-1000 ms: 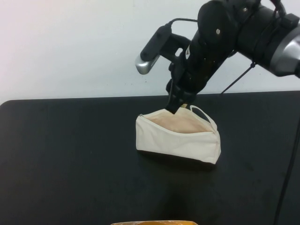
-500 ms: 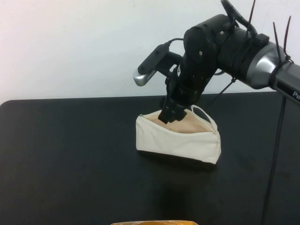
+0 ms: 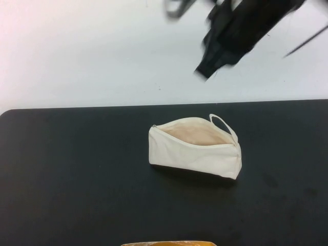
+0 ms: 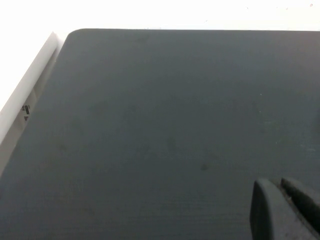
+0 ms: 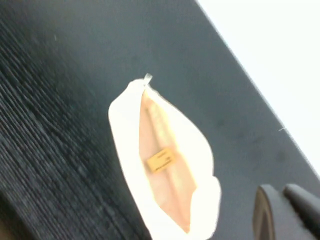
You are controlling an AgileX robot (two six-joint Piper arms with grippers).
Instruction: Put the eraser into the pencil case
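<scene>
The cream-white pencil case (image 3: pixel 195 152) lies unzipped on the middle of the black table (image 3: pixel 77 169), with its loop strap at the far right end. In the right wrist view the pencil case (image 5: pixel 125 145) gapes open, and the cream-yellow eraser (image 5: pixel 161 161) lies inside on the tan lining. My right gripper (image 3: pixel 204 73) is a blur high above the case, empty, with its fingers (image 5: pixel 265 210) close together. My left gripper (image 4: pixel 281 190) is shut and empty over bare table, out of the high view.
An orange-yellow object (image 3: pixel 166 243) shows at the table's near edge. A white wall stands behind the table. The left wrist view shows a white rim (image 4: pixel 30 95) along the table's edge.
My right gripper has risen fast from the mouth of the pencil case to well above it. The case has not moved.
</scene>
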